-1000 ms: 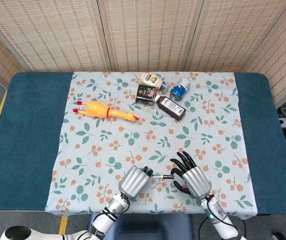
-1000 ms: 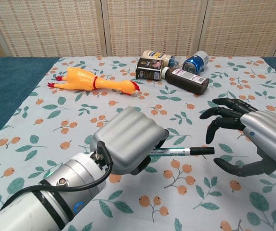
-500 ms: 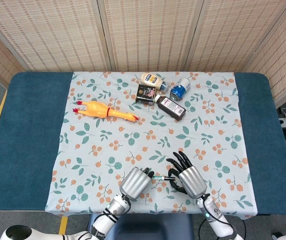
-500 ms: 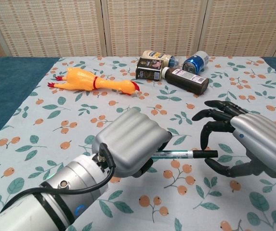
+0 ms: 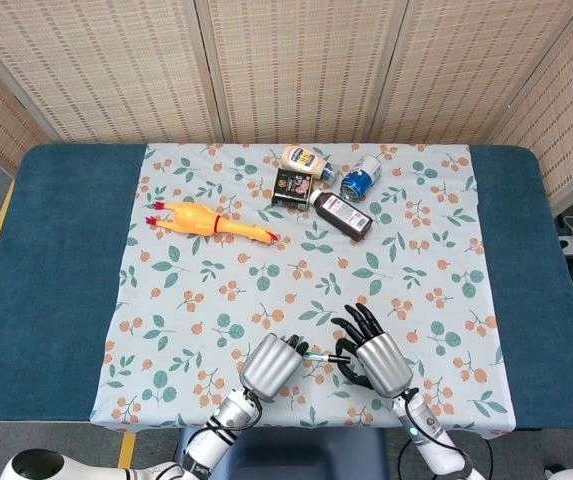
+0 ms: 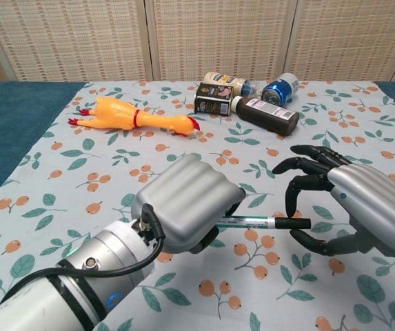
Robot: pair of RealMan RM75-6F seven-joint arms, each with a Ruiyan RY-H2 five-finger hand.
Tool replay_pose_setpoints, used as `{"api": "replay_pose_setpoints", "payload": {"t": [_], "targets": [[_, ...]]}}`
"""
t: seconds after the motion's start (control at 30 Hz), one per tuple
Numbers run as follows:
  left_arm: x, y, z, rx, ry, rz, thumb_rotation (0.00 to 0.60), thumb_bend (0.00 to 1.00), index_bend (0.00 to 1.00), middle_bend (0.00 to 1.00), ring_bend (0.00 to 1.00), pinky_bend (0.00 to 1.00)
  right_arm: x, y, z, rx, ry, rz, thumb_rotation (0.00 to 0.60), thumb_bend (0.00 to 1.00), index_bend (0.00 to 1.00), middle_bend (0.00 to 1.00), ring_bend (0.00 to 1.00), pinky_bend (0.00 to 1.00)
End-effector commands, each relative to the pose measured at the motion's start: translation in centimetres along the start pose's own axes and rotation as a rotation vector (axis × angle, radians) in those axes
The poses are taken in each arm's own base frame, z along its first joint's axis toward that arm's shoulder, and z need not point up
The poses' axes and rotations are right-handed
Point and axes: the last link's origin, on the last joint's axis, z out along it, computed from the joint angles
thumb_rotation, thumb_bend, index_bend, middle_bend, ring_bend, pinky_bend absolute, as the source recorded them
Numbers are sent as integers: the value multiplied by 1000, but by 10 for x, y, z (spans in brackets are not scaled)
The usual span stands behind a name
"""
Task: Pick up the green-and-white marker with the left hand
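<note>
My left hand (image 6: 187,207) stays curled around the green-and-white marker (image 6: 262,221), its black tip pointing toward 3 o'clock. My right hand (image 6: 352,210), fingers apart, has closed in since a second ago; fingertips seem to touch the tip.

Silver-shelled left hand (image 6: 187,203), black-fingered right hand (image 6: 352,207), white forearms.

Two robot-mounted views, high and low

Head looks steeply down over the whole table (image 5: 56,250); chest looks low, close, across its near part.
</note>
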Motion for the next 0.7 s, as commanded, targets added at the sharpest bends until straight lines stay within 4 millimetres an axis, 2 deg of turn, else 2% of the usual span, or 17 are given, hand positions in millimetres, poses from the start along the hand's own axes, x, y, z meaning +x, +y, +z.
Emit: {"api": "replay_pose_setpoints", "payload": {"t": [0.03, 0.47, 0.7], "targets": [[-1, -3, 1, 8, 1, 2, 600, 431, 749, 861, 948, 1000, 3, 1, -2, -1, 12, -1, 600, 291, 600, 188, 1, 0], [-10, -24, 12, 42, -8, 22, 600, 432, 746, 857, 948, 1000, 30, 30, -15, -67, 59, -60, 600, 295, 603, 188, 1, 0], [-31, -51, 23, 72, -45, 101, 600, 431, 712, 818, 949, 1000, 26, 45, 2, -117, 9, -105, 600, 296, 601, 188, 1, 0]]}}
